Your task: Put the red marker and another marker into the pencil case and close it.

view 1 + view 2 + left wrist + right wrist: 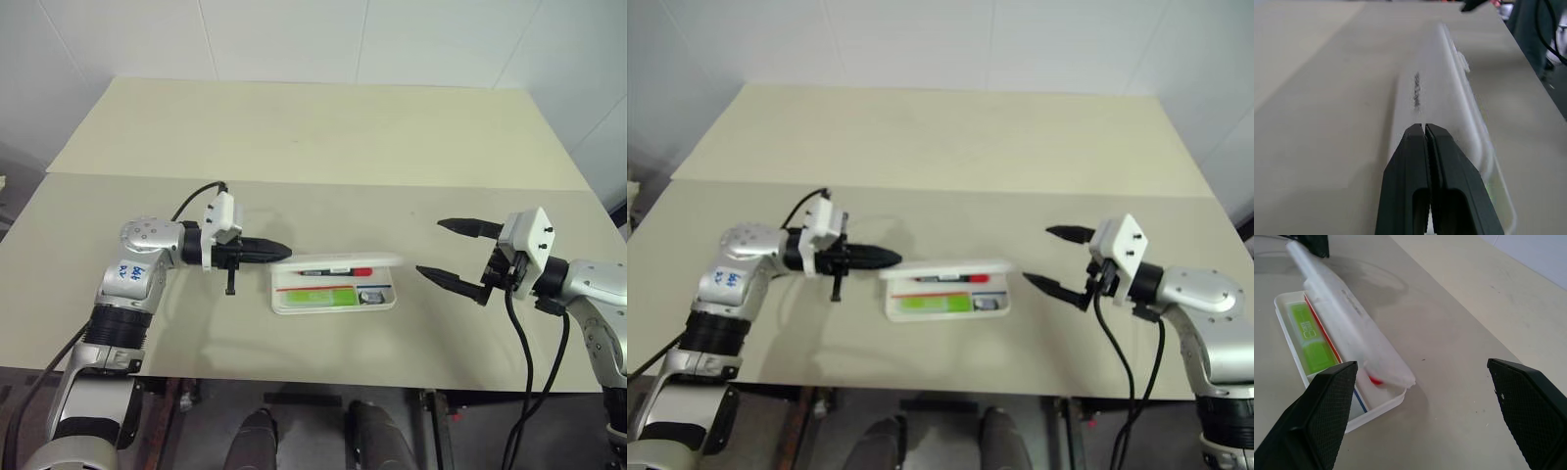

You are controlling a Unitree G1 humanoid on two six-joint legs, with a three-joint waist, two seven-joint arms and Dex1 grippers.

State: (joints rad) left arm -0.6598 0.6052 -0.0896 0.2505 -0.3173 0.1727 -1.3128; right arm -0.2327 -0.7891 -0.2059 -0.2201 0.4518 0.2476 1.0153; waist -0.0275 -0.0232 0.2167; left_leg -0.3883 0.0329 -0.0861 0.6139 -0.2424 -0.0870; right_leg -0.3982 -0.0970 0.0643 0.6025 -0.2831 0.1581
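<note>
Pencil case: the white hard-plastic rectangular pencil case with rounded corners lay on the beige table, near its front edge, between the two arms. Its tray was uncovered toward the robot.
Lid: the hinged white lid stood partly raised along the far side of the tray, tilted over it, not yet down. Dark lettering on it showed blurred in the left wrist view.
Red marker: the slim black-barrelled marker with a red cap end lay inside the case along the far side, just under the lid, red end toward the robot's right.
Another marker: the short chunky lime-green highlighter lay inside the tray, on the near side of the red marker.
Left gripper: the left gripper had its two black fingers pressed together with nothing between them, its tip at the left end of the lid.
Right gripper: the right gripper stood spread wide and empty, near the case's right end but apart from it.
</note>
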